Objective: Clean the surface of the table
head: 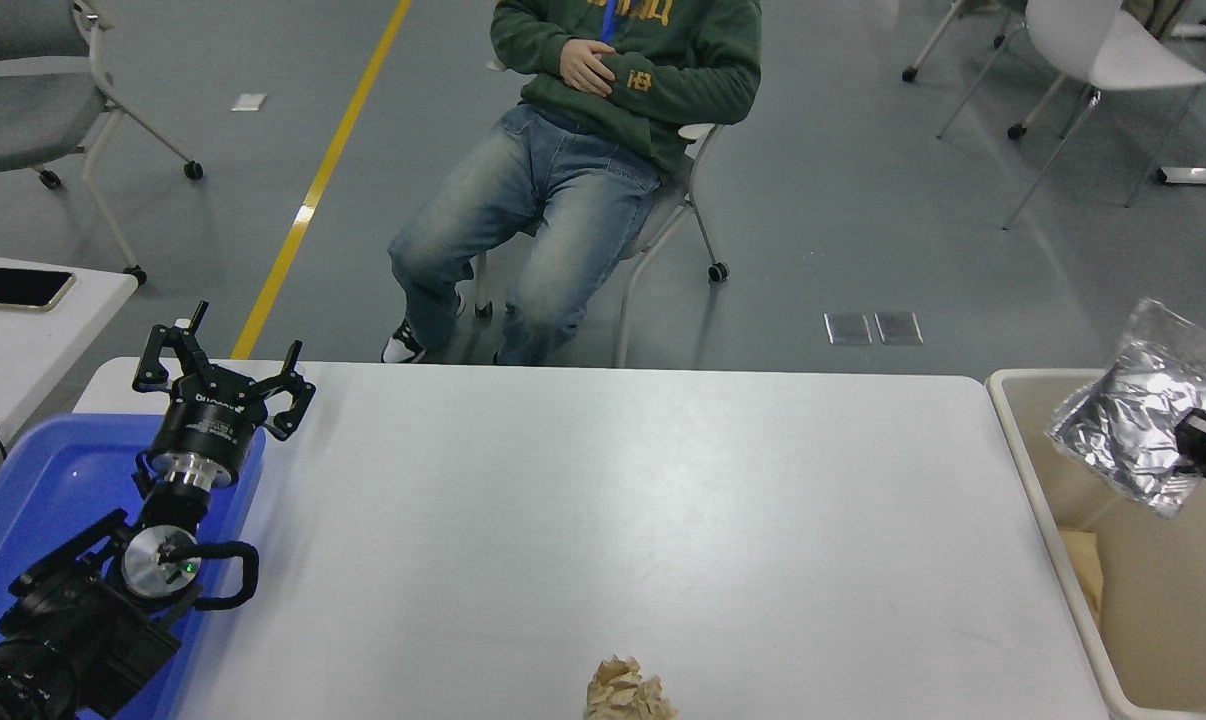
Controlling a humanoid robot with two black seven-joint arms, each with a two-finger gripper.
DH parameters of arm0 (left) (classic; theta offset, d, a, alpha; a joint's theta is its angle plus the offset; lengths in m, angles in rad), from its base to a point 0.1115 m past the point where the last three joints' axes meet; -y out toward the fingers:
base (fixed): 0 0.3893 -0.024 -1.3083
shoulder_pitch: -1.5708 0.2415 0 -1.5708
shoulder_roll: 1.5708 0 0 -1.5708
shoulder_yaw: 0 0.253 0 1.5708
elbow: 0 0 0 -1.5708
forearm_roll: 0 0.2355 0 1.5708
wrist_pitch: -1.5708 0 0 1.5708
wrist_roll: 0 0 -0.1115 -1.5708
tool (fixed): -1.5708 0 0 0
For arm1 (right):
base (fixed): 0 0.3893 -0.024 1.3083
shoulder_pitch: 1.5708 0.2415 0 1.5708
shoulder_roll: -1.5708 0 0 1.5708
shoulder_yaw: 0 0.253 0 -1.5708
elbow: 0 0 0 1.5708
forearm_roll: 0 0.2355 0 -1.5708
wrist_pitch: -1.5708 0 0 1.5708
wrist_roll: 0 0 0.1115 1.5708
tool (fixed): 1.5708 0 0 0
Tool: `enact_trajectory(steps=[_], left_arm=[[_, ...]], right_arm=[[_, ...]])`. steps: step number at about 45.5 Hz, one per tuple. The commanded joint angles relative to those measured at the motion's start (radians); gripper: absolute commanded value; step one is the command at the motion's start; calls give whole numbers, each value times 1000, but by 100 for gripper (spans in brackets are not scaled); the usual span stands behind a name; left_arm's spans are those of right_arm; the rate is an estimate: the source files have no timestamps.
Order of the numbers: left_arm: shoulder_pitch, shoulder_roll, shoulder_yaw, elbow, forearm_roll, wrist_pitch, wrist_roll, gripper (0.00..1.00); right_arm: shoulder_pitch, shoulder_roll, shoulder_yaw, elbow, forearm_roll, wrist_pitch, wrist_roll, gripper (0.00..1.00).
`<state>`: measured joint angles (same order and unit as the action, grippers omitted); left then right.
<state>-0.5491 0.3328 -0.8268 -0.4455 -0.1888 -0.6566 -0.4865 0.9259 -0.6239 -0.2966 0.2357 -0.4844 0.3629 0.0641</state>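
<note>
- White and glossy, the wide rectangular tabletop [583, 500] with rounded corners fills the middle of the view; every place below is given relative to it.
- A crumpled ball of tan paper [628, 690] lies on it at the middle of its near edge.
- Past its right edge stands a beige open bin [1023, 440], close against the tabletop's side.
- Above that bin hangs a crinkled silver foil bag [1138, 420], held by the right black gripper [1203, 445], whose jaws are clenched on the bag's right side.
- At its left end lies a blue plastic tray [33, 490].
- The left black gripper [223, 375] is parked over the tabletop's far left corner, above the tray, its jaws spread and holding nothing.
- Beyond its far edge a person in a green sweatshirt and blue jeans [583, 150] sits on a chair.
</note>
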Motion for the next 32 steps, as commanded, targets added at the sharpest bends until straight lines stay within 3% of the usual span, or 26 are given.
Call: enact_trajectory(steps=[1,13,32], left_arm=[[0,0,0,1,0,0,0,100],[0,0,0,-1,0,0,-1,100],[0,0,0,1,0,0,-1,100]], right_arm=[[-71,82,1,-92,12,-67,0,0],[-87,82,1,-93,35,-84,-1,0],[-117,125,1,-95,40,-208,-4,0]])
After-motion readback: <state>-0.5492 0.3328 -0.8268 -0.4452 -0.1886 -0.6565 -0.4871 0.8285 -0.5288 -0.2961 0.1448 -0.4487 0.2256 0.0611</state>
